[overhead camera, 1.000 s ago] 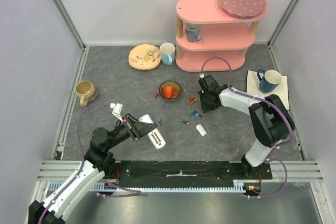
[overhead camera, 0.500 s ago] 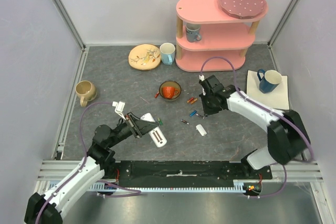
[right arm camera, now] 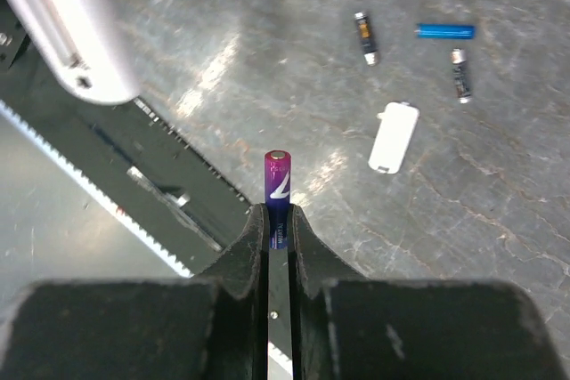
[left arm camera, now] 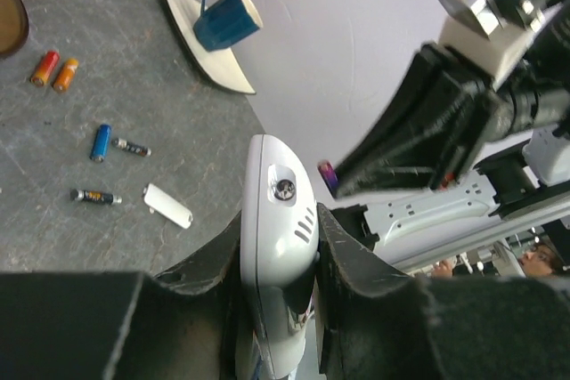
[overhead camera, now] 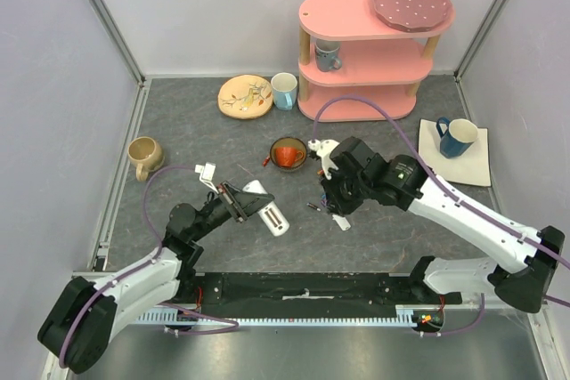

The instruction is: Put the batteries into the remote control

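Looking like the insert step: right gripper (right arm camera: 278, 218) pinched tight on one battery (right arm camera: 278, 180), tip poking past its fingertips (right arm camera: 242, 251). Left gripper (left arm camera: 278, 260) clamps the remote control (left arm camera: 272, 175), ahead-left of the right fingers. Next I reckon it needs lining up with the open bay (right arm camera: 55, 20).

This looks like a robotics lab test cell, not a home. Plain white panels (overhead camera: 223, 6) wall in a grey table top (overhead camera: 196, 135), held by bare aluminium posts (overhead camera: 102, 15). The left arm (overhead camera: 134, 287) and right arm (overhead camera: 472, 215) are bolted to a slotted metal rail (overhead camera: 303, 289) at the near edge, trailing purple cable (overhead camera: 145, 198). The pink shelf (overhead camera: 343, 15), tan mug (overhead camera: 142, 156), blue mug (overhead camera: 459, 137) and patterned plate (overhead camera: 245, 96) sit about like staged household props.
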Robot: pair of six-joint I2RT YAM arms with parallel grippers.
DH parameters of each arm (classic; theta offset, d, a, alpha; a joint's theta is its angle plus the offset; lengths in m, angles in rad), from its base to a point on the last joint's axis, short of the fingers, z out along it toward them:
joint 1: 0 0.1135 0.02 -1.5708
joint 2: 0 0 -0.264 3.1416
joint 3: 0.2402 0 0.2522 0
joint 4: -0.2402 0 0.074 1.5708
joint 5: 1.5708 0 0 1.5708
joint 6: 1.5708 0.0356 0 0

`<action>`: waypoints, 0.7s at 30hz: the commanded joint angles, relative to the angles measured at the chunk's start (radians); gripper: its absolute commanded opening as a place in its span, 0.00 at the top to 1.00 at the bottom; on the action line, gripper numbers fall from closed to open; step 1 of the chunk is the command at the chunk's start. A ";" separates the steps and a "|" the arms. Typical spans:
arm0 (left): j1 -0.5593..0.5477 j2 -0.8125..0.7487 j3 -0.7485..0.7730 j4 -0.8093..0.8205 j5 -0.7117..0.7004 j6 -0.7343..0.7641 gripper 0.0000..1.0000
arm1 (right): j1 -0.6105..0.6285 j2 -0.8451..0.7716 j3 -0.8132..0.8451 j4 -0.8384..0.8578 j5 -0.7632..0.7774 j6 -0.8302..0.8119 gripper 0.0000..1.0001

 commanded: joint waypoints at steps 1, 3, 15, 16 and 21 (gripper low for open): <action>-0.011 0.041 -0.094 0.193 -0.097 -0.034 0.98 | 0.099 -0.020 0.091 -0.076 0.000 0.013 1.00; -0.025 0.060 -0.088 0.218 -0.112 -0.032 0.98 | 0.151 -0.008 0.105 -0.061 0.016 0.061 1.00; -0.146 0.159 -0.064 0.222 -0.220 -0.060 0.98 | 0.356 0.188 0.194 -0.008 0.145 0.113 1.00; -0.148 0.158 -0.065 0.224 -0.217 -0.066 0.98 | 0.356 0.195 0.195 -0.005 0.145 0.114 1.00; -0.151 0.155 -0.090 0.287 -0.210 -0.101 0.98 | 0.356 0.228 0.223 0.009 0.137 0.130 1.00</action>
